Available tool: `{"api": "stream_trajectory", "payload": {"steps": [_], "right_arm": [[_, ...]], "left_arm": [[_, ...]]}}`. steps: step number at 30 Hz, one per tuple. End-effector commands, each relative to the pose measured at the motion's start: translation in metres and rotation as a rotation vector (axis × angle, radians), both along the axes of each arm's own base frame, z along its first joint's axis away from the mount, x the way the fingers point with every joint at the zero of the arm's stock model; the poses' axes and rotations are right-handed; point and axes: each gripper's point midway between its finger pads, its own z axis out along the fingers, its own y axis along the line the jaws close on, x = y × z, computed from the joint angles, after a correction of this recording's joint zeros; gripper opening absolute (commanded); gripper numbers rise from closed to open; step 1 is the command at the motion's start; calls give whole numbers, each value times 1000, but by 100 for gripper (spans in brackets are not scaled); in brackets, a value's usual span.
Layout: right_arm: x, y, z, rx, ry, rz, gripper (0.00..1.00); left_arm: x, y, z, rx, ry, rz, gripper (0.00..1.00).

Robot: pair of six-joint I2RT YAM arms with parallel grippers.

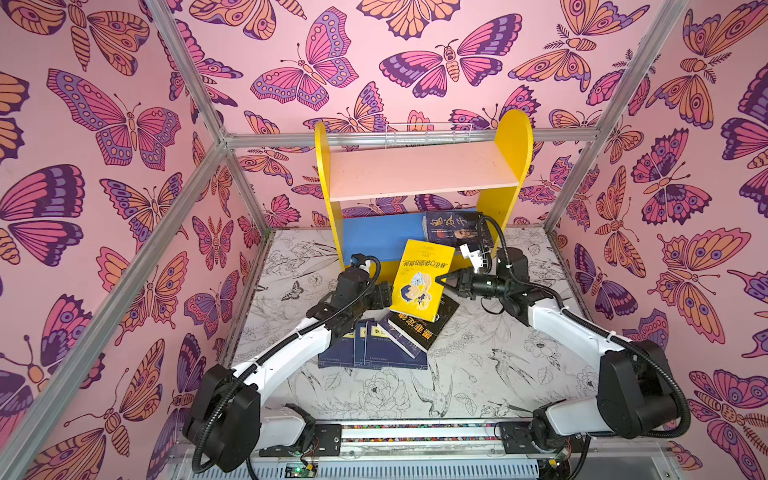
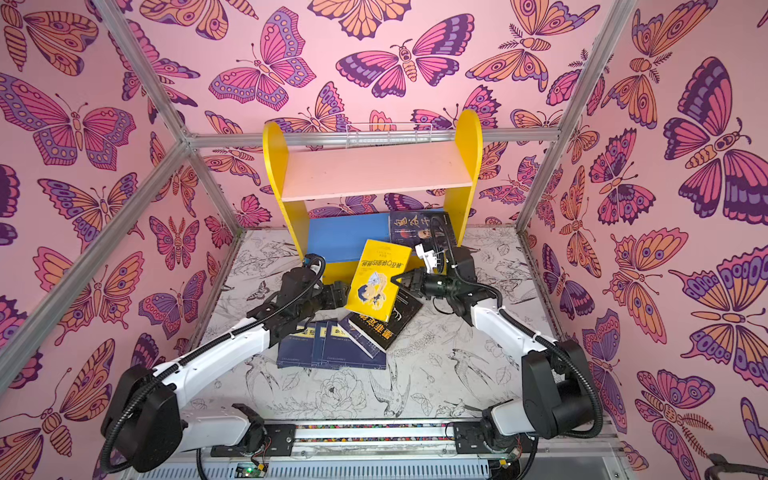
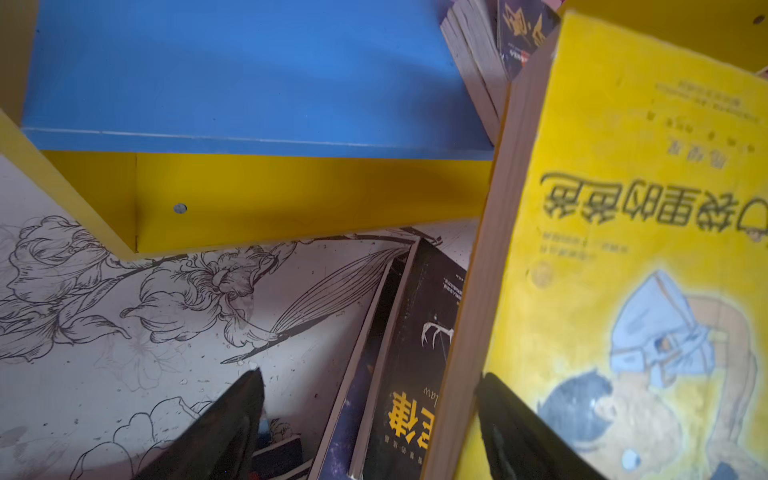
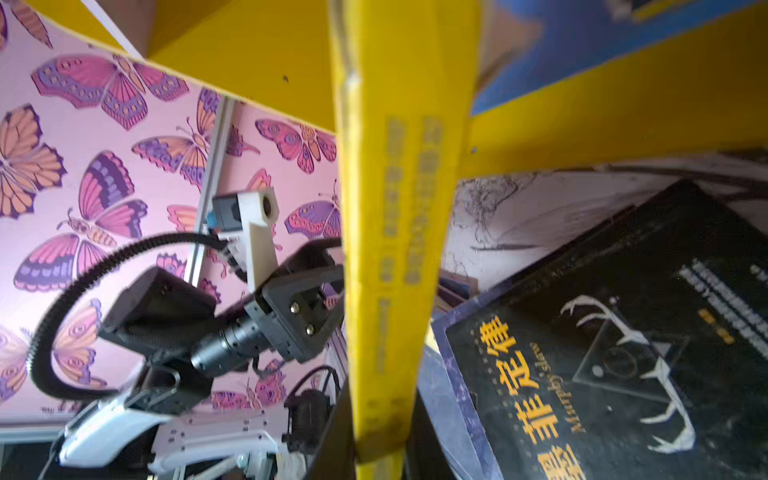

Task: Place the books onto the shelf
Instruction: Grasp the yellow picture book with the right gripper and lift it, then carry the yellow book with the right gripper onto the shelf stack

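Note:
A yellow book with a cartoon figure (image 1: 422,280) (image 2: 378,280) stands tilted above the table in front of the shelf (image 1: 424,174) (image 2: 374,170). My right gripper (image 1: 446,280) (image 4: 380,415) is shut on its spine edge. My left gripper (image 1: 384,295) (image 3: 372,374) is open, its jaws wide apart astride the yellow book's (image 3: 623,249) page edge without pinching it. Below lies a black book with yellow characters (image 1: 424,328) (image 4: 602,353) on several navy books (image 1: 374,349) (image 2: 332,349). A dark portrait book (image 1: 455,230) (image 2: 419,228) leans on the blue lower board (image 1: 374,237) (image 3: 249,75).
A white wire rack (image 1: 428,133) sits behind the shelf's top. Aluminium posts (image 1: 195,174) and butterfly-patterned walls close in both sides and the back. The shelf's yellow side panels (image 1: 505,174) bound the boards. The pale pink upper board (image 2: 374,174) carries nothing.

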Motion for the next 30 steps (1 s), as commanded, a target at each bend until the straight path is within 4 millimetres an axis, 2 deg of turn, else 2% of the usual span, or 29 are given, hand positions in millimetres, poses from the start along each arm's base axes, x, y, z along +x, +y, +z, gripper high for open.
{"api": "stream_trajectory", "payload": {"steps": [1,2,6,8,11,13,14,20,24,30], "right_arm": [[42,-7,65,104,-158,-177,0],[60,-18,69,109,-160,-296,0],[95,-43,87,204,-193,-520,0],[108,-52,89,239,-187,-603,0],[125,-66,82,256,-155,-717,0],[130,-77,86,283,-159,-790,0],[138,-80,72,274,-146,-828,0],[153,-106,60,353,-121,-997,0],[163,-109,44,380,-68,-1053,0],[162,-110,28,327,-23,-1121,0]], "left_arm": [[-3,9,-20,16,45,45,83],[-4,9,-22,12,53,45,83],[-6,9,-27,15,64,41,84],[-6,7,-27,19,66,28,85],[-6,7,-29,20,71,26,85],[-7,6,-30,17,75,23,85],[-8,6,-31,15,80,19,85],[-10,3,-37,18,98,4,86],[-10,3,-47,16,126,8,86],[-10,0,-49,11,137,-1,87]]}}
